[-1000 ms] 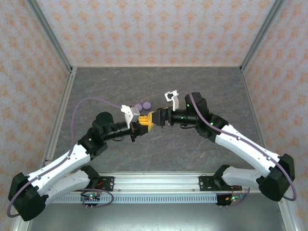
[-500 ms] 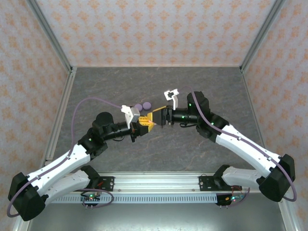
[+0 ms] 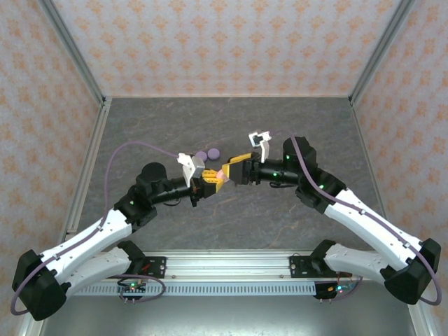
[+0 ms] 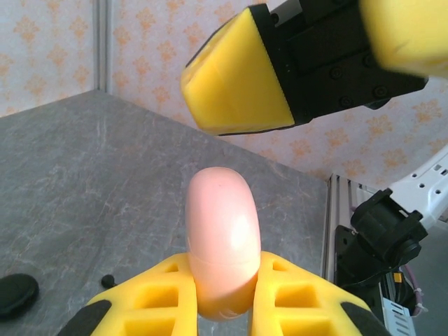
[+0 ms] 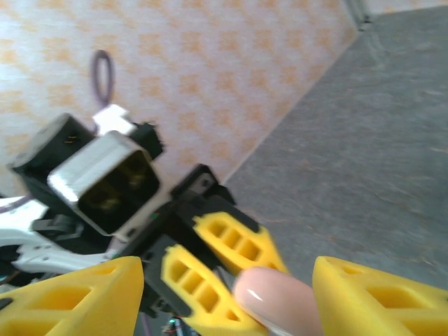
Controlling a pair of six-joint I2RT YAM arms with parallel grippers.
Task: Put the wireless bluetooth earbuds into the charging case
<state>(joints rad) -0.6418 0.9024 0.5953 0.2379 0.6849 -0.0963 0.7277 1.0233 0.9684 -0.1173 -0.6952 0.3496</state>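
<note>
Pink charging case (image 4: 222, 238) was clamped in the left gripper (image 4: 224, 283), and the right gripper (image 5: 231, 294) stood with jaws apart around its tip; an off-centre squeeze risked levering it loose.

pink case (image 5: 276, 302), right end effector (image 5: 227, 274) spread

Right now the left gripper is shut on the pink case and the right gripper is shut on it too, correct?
No. The right gripper is open: in the right wrist view its fingers stand apart, straddling the pink case with a gap showing. The left gripper is shut on it.
</note>
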